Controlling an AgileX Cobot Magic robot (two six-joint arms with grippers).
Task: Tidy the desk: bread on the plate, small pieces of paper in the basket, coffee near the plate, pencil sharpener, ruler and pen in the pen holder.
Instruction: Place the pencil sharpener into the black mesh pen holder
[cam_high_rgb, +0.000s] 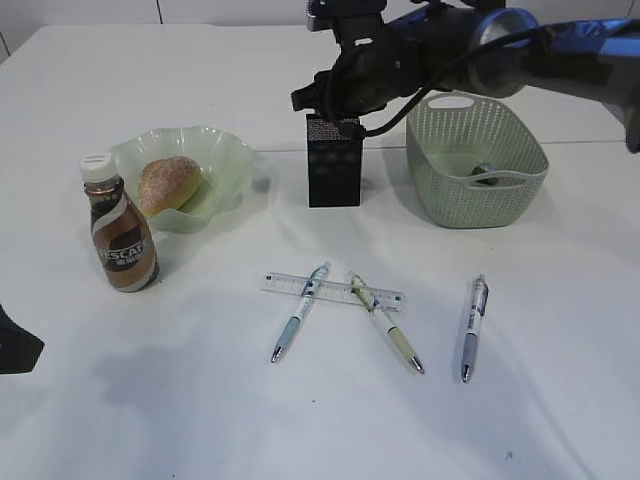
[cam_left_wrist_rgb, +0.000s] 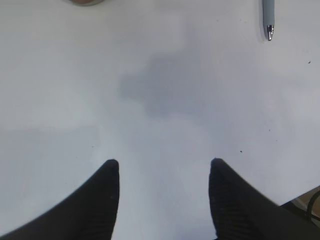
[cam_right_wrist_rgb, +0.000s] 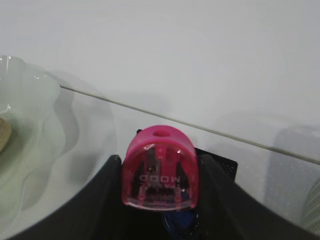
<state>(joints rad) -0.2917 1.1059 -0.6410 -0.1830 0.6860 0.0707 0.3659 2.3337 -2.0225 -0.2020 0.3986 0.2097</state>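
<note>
My right gripper is shut on a pink pencil sharpener and holds it just above the black mesh pen holder, whose rim shows behind the fingers. The bread lies in the pale green plate, and the coffee stands upright to its front left. The clear ruler lies flat mid-desk with two pens across it; a third pen lies to the right. My left gripper is open over bare desk.
The sage-green basket stands right of the pen holder with a small dark item inside. A pen tip shows at the top right of the left wrist view. The right arm reaches in over the basket.
</note>
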